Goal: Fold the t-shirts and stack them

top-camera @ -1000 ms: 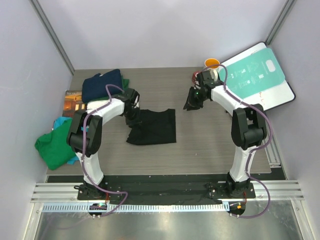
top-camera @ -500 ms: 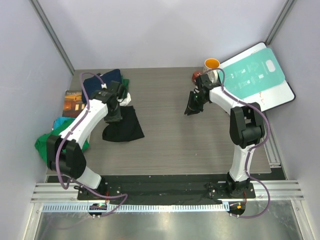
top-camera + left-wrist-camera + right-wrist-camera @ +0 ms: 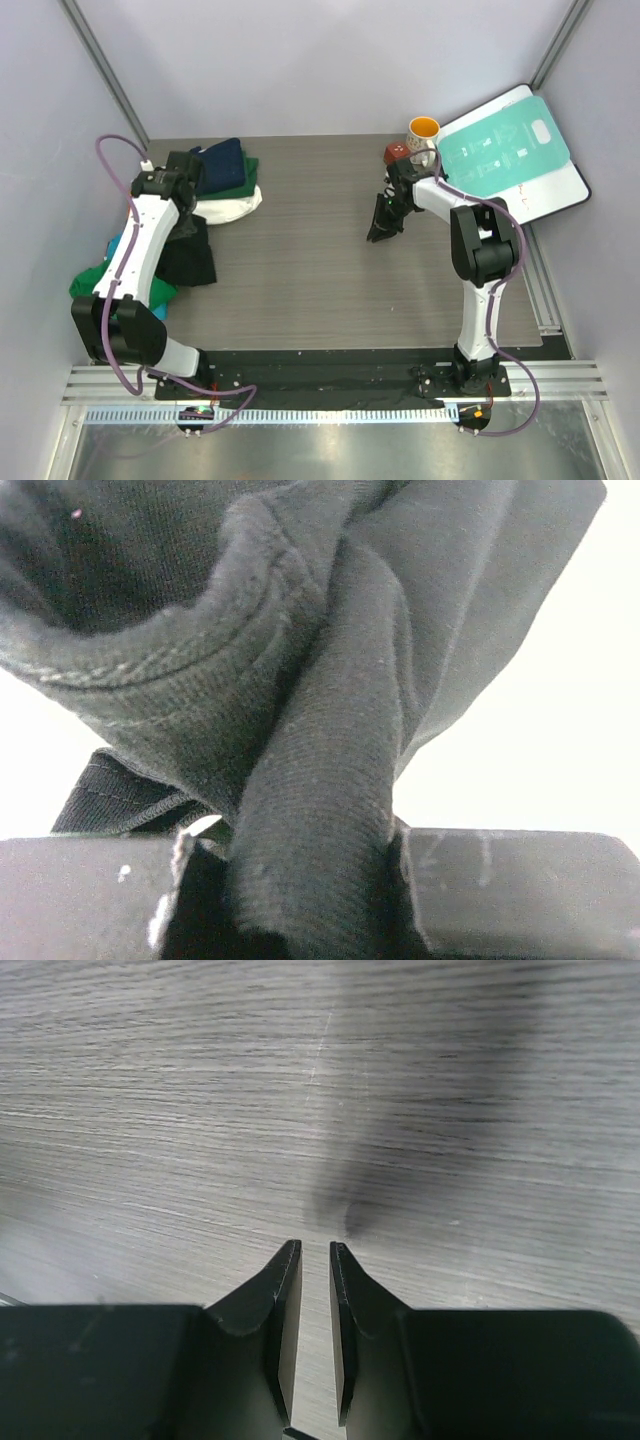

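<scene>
- The left claw (image 3: pixel 310 885) is clamped on a bunched fold of the black t-shirt (image 3: pixel 330 680). In the wrist view the cloth fills the gap between its fingers and rises past them in thick ridges with a stitched hem.
- From above, the left claw (image 3: pixel 186 212) sits at the left side of the bench (image 3: pixel 320 280), and the black t-shirt (image 3: pixel 190 258) hangs from it in a broad, fairly smooth panel. Whether the lower end touches the bench I cannot tell.
- Just left of that hanging cloth lies a green t-shirt (image 3: pixel 100 290) in a loose heap at the bench's left edge, with a bit of teal t-shirt (image 3: pixel 124 246) showing beside the arm.
- Behind the left claw, in the back left corner, is a small pile. A navy t-shirt (image 3: pixel 220 160) lies on top, a second green cloth (image 3: pixel 243 180) under it, and a white cloth (image 3: pixel 235 208) at the bottom.
- The right claw (image 3: pixel 312 1260) has its fingers drawn almost together, with only a thin slit between them, and it holds nothing. It points down at bare wood grain, with its own shadow just ahead.
- From above, the right claw (image 3: pixel 381 230) is right of the bench's centre, well apart from the shirts.
- Behind it stand a small red-brown object (image 3: pixel 395 153) and an orange mug (image 3: pixel 424 130), near each other.
- A teal-and-white board (image 3: pixel 510 150) lies tilted at the back right corner, reaching past the bench's edge.
</scene>
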Action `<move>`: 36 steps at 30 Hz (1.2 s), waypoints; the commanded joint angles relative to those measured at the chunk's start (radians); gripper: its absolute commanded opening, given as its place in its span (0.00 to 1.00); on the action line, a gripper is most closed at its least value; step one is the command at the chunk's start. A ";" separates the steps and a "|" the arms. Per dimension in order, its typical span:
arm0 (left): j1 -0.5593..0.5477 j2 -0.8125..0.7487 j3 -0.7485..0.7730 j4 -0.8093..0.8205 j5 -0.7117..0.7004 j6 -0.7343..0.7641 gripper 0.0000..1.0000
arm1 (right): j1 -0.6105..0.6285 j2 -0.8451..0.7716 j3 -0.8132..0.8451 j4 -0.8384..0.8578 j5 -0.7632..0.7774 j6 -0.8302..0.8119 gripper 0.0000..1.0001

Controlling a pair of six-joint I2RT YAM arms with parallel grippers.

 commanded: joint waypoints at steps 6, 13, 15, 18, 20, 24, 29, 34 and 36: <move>0.050 -0.007 0.150 -0.112 -0.198 -0.039 0.00 | 0.010 0.018 0.003 0.018 -0.040 0.000 0.23; 0.105 -0.007 0.216 -0.203 -0.247 -0.068 0.00 | 0.010 0.021 -0.004 0.021 -0.052 0.006 0.22; 0.140 -0.012 0.200 -0.203 -0.264 -0.072 0.00 | 0.010 0.025 -0.003 0.024 -0.063 0.007 0.22; 0.189 -0.033 0.175 -0.189 -0.247 -0.074 0.00 | 0.010 0.035 -0.001 0.025 -0.077 0.008 0.22; 0.237 -0.044 0.155 -0.186 -0.230 -0.072 0.00 | 0.010 0.044 0.002 0.025 -0.084 0.008 0.22; 0.301 -0.068 0.083 -0.192 -0.219 -0.091 0.00 | 0.010 0.023 -0.022 0.001 -0.084 0.017 0.22; 0.399 -0.079 0.032 -0.169 -0.181 -0.088 0.00 | 0.009 -0.054 -0.110 0.021 -0.087 0.020 0.22; 0.444 -0.053 0.031 -0.180 -0.196 -0.091 0.00 | 0.010 -0.071 -0.115 0.019 -0.110 0.028 0.22; 0.444 -0.048 0.028 -0.190 -0.221 -0.098 0.00 | 0.010 -0.069 -0.104 0.018 -0.117 0.029 0.22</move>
